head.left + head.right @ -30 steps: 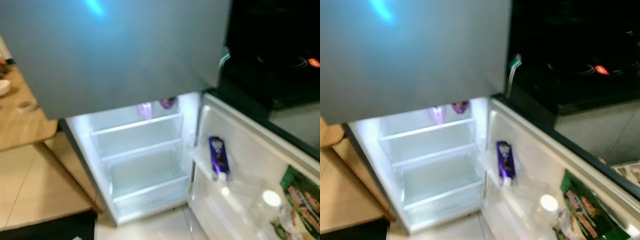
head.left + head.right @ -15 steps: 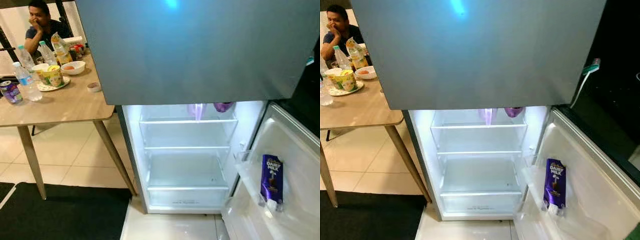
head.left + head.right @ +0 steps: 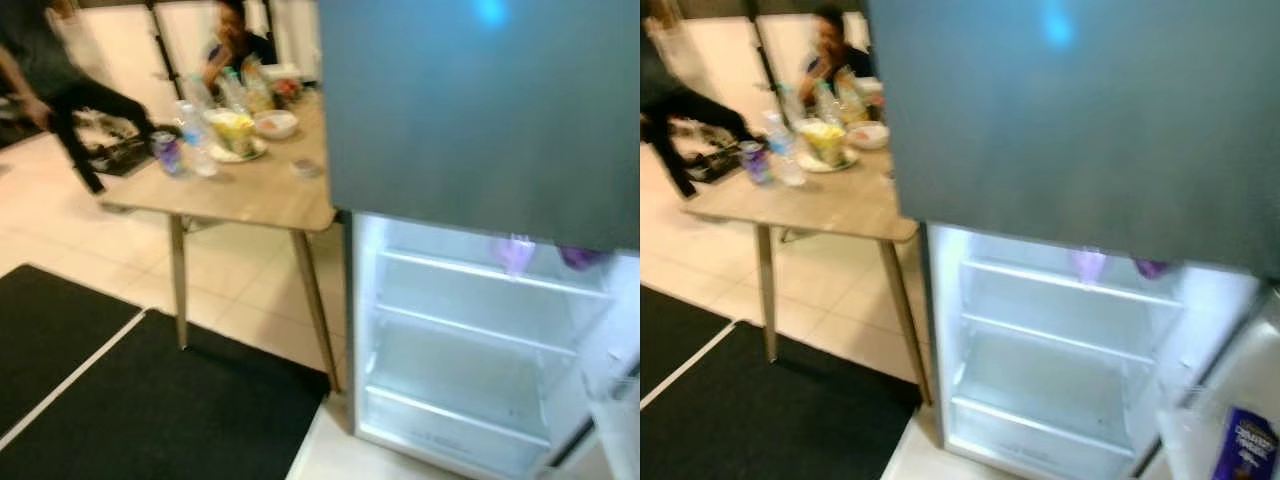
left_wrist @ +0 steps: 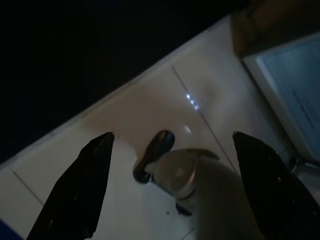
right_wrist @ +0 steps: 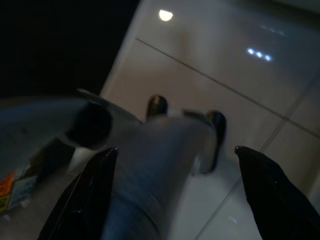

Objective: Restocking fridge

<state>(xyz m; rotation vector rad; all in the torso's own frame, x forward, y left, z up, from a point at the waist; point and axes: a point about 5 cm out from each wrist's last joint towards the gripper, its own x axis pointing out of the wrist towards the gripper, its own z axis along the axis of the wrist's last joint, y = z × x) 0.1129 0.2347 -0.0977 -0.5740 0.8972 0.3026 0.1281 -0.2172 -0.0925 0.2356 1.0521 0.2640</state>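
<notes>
Both arms hang low over the pale tiled floor [image 4: 150, 105]. The left gripper [image 4: 170, 145] has its two black fingers spread wide apart with nothing between them, above the robot's own grey leg and dark foot. The right gripper [image 5: 175, 155] is likewise released, its fingers well apart, with the blurred grey leg and feet below it.

Just ahead, a black mat [image 3: 150, 400] covers the floor on the robot's left, reaching up to the foot of the fridge [image 3: 1060, 120]. The fridge's lower compartment stands open and lit, its clear shelves [image 3: 1060, 340] bare except for two purple items [image 3: 1090, 265] at the front of the top shelf. On the open door's rack at the right sits a purple Dairy Milk chocolate bar [image 3: 1243, 455].

Beside the fridge, to the left, stands a wooden table [image 3: 240, 190] with water bottles [image 3: 195, 135], a purple can [image 3: 166, 153], a yellow cup [image 3: 233, 130] and a white bowl [image 3: 276, 123]. Beyond it a person [image 3: 835, 50] sits at the far end, and another person [image 3: 50, 90], blurred, is at the far left.
</notes>
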